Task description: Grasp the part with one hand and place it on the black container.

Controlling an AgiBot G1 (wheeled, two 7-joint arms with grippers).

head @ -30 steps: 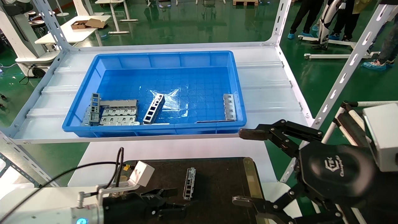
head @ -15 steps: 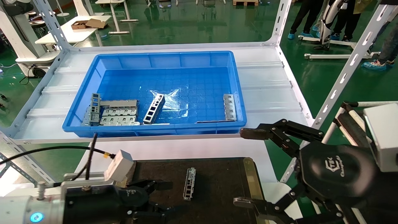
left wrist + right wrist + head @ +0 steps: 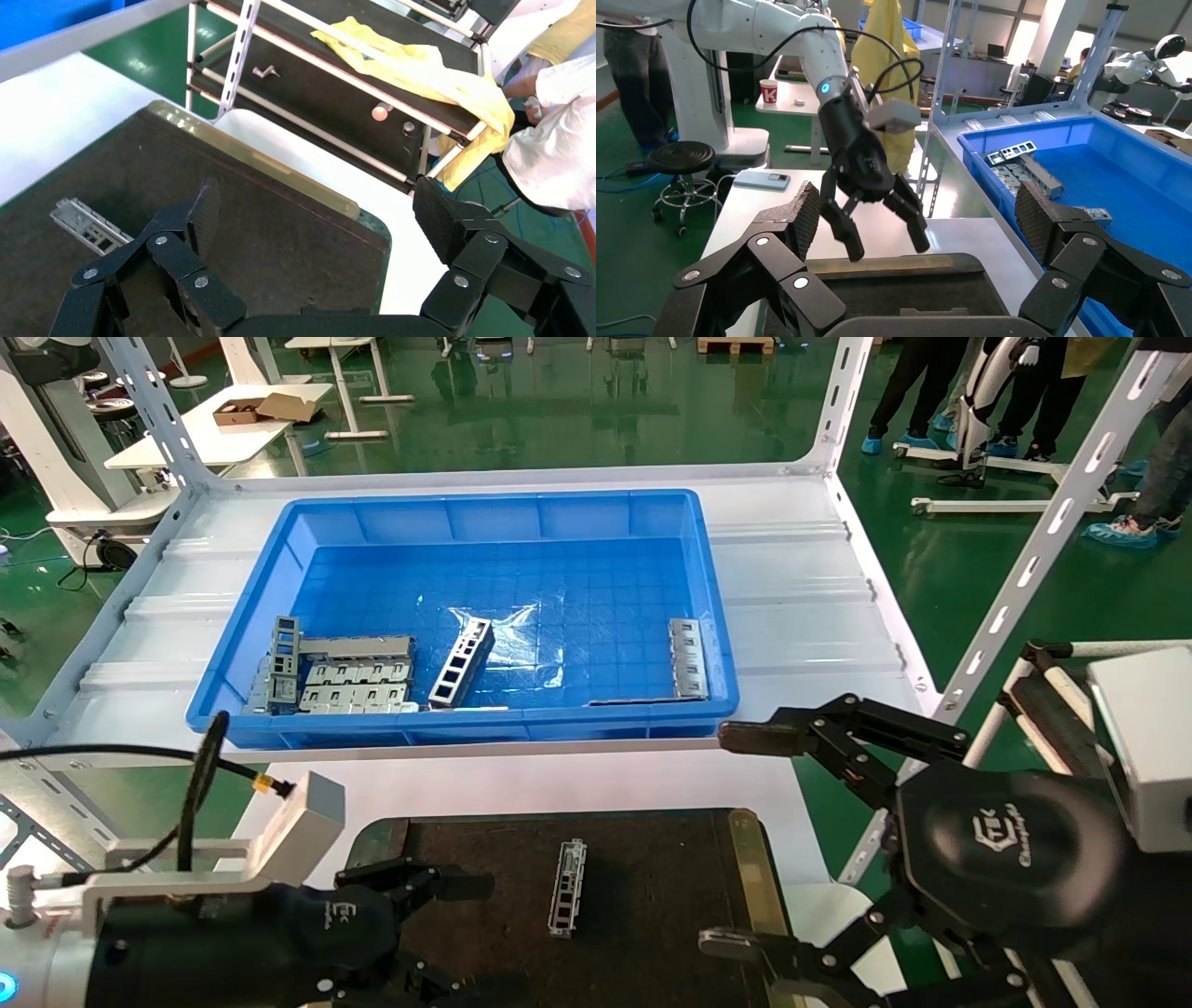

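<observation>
Grey part (image 3: 567,887) flat on black container (image 3: 652,896), beside spread left claw (image 3: 438,933)

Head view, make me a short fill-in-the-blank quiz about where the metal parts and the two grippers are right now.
1. The slim grey part lies on the black ____.
2. The ladder-like strip and the slotted plates sit inside the ____ bin.
3. The left gripper is open and holds ____.
4. The right gripper, open, sits off the tray's ____ side.

Missing words: tray; blue; nothing; right
</observation>
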